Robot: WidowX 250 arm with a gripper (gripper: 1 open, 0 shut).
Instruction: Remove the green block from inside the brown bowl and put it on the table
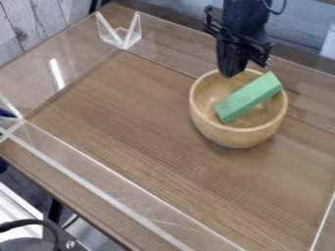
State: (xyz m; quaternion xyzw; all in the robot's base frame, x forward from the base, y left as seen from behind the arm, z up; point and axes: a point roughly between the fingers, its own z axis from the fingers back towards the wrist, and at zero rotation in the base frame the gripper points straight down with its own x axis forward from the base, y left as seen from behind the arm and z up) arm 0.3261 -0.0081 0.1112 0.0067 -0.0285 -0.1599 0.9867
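Camera view: one green block (248,97) in one brown bowl (207,118), one gripper (226,71) (clenched, seemingly) above the rim.

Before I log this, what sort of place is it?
Probably a robotics lab workstation: a black robot arm over a wooden table, clear plastic walls along its edge, and a green block in a bowl.

The arm (246,20) runs out of view past the table's far edge. Part of the brown bowl's (237,130) floor is hidden under the green block (249,97). The gripper's (225,71) fingertips are dark and small, perhaps overlapping the bowl's rim.
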